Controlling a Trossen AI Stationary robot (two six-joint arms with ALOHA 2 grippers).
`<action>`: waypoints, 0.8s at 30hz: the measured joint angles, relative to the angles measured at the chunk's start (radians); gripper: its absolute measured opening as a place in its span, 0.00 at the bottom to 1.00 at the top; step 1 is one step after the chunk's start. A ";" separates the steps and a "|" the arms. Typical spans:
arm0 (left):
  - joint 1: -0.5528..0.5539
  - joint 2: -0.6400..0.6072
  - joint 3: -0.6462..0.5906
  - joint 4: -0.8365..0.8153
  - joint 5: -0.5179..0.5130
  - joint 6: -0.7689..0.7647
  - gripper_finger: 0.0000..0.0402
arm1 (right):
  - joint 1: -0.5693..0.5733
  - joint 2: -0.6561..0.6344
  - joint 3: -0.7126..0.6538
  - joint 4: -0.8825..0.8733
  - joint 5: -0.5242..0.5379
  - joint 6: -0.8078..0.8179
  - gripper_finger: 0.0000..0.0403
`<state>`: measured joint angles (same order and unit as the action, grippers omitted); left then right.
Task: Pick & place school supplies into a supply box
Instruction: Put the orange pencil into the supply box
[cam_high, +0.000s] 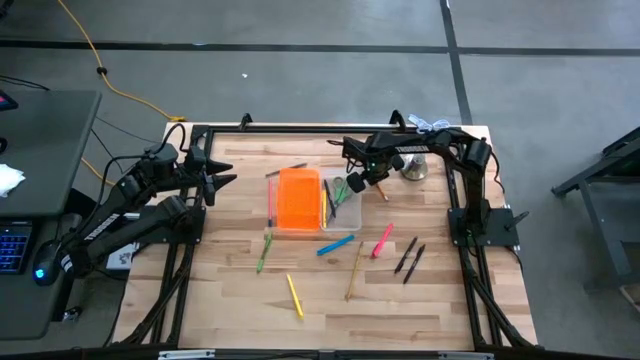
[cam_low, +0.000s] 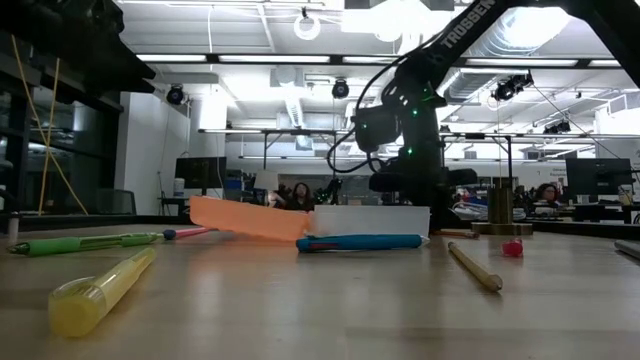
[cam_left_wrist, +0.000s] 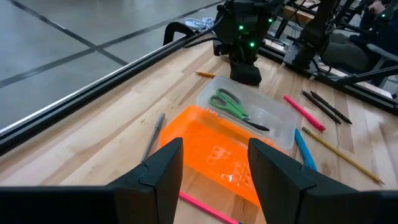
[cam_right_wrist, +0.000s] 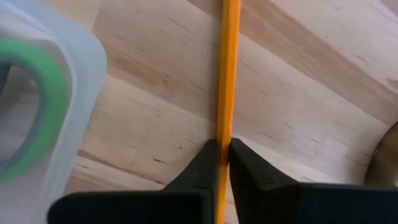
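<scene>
1. Gripping is shown at the right gripper (cam_right_wrist: 224, 152): its fingers are closed narrowly on an orange pencil (cam_right_wrist: 227, 68), which lies flat on the table (cam_high: 440, 300).
2. The pencil's long axis is seen in the right wrist view to run between the fingers, across the line of the gripper's approach.
3. The supply box (cam_high: 312, 200) is located just beside the right gripper, toward the table's centre; its clear tray (cam_left_wrist: 273, 115) is the half nearer that gripper, and its orange half (cam_left_wrist: 217, 155) lies on the far side.
4. Green-handled scissors (cam_left_wrist: 230, 104) are already contained in the clear tray.
5. The left gripper (cam_left_wrist: 214, 168) is held with its fingers wide apart and empty, hovering near the orange half of the box. The right arm is therefore judged the nearer one to the pencil.
6. The coming move is judged to be a lift and a short sideways carry into the clear tray. The pencil should be turned so that its long axis is matched to the tray's length; otherwise an end may catch on the rim.
7. Other supplies are left on the table, among them a blue marker (cam_high: 336, 245), a pink marker (cam_high: 382, 241) and a yellow marker (cam_high: 295, 296).
</scene>
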<state>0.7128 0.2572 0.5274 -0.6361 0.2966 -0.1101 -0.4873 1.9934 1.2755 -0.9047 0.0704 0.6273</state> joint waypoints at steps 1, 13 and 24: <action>0.000 0.000 0.000 0.000 0.000 0.000 0.52 | -0.005 0.000 0.000 0.000 -0.006 0.000 0.02; 0.000 0.000 0.000 -0.001 0.001 0.000 0.52 | -0.052 -0.051 -0.007 -0.030 0.003 -0.003 0.01; 0.000 0.000 0.000 -0.001 0.002 0.000 0.52 | -0.099 -0.199 -0.004 -0.109 -0.015 -0.009 0.00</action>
<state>0.7128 0.2572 0.5274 -0.6373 0.2989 -0.1101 -0.5862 1.7942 1.2713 -1.0142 0.0558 0.6188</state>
